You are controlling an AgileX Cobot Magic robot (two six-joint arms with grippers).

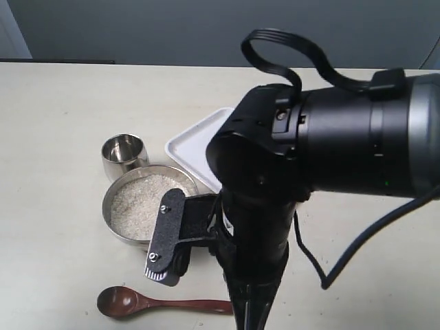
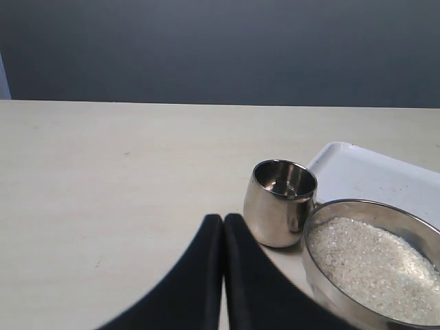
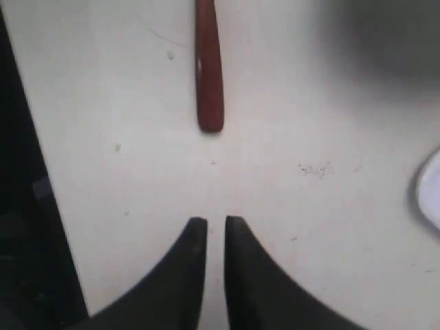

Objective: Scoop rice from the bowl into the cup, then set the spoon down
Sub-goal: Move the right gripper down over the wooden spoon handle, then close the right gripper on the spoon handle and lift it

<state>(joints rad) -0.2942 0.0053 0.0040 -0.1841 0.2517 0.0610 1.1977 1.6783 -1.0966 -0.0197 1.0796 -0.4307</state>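
Note:
The steel bowl [image 1: 115,218] holds white rice [image 1: 141,201], and the small steel cup [image 1: 124,155] stands just behind it. The wooden spoon [image 1: 155,303] lies flat on the table in front of the bowl. In the right wrist view my right gripper [image 3: 216,221] hovers just short of the spoon's handle end [image 3: 209,82], its fingers almost together with nothing between them. My left gripper [image 2: 223,218] is shut and empty, well above the table, off to the left of the cup [image 2: 278,203] and the bowl [image 2: 323,275] of rice [image 2: 378,265].
A white rectangular tray [image 1: 191,146] lies behind the bowl. The right arm's bulky black body [image 1: 289,165] blocks the middle and right of the exterior view. A dark table edge [image 3: 27,206] runs beside the right gripper.

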